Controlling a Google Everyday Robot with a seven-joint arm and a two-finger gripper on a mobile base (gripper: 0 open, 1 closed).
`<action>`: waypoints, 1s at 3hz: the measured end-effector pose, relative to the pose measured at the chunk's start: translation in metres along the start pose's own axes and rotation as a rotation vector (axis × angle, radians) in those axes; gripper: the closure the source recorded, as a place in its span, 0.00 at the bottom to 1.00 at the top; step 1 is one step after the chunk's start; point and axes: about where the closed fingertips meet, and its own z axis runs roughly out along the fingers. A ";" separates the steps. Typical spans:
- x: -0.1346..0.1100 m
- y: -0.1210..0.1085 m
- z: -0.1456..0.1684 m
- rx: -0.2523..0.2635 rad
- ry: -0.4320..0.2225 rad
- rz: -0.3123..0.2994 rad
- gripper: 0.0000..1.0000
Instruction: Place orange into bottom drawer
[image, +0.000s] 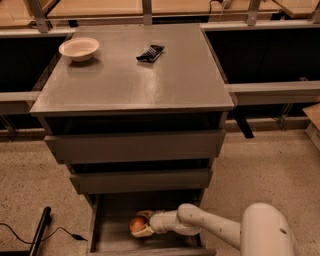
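The orange (136, 223) is round and glossy, inside the open bottom drawer (107, 240), left of its middle, low near the drawer floor. My gripper (141, 224) reaches in from the right on a white arm (210, 227). Its fingers (145, 232) are opening around the orange from behind and below. The bottom drawer is pulled out below the two wider grey drawers (135, 146), which are shut.
A white bowl (79, 48) and a black snack wrapper (150, 52) lie on the cabinet top (130, 80). A black cable and pole (40, 235) lie on the floor at the left. Dark shelving flanks the cabinet on both sides.
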 end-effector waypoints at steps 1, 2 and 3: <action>0.017 -0.002 0.015 -0.028 0.048 0.027 0.36; 0.033 0.005 0.023 -0.032 0.065 0.036 0.13; 0.032 0.006 0.024 -0.035 0.064 0.037 0.00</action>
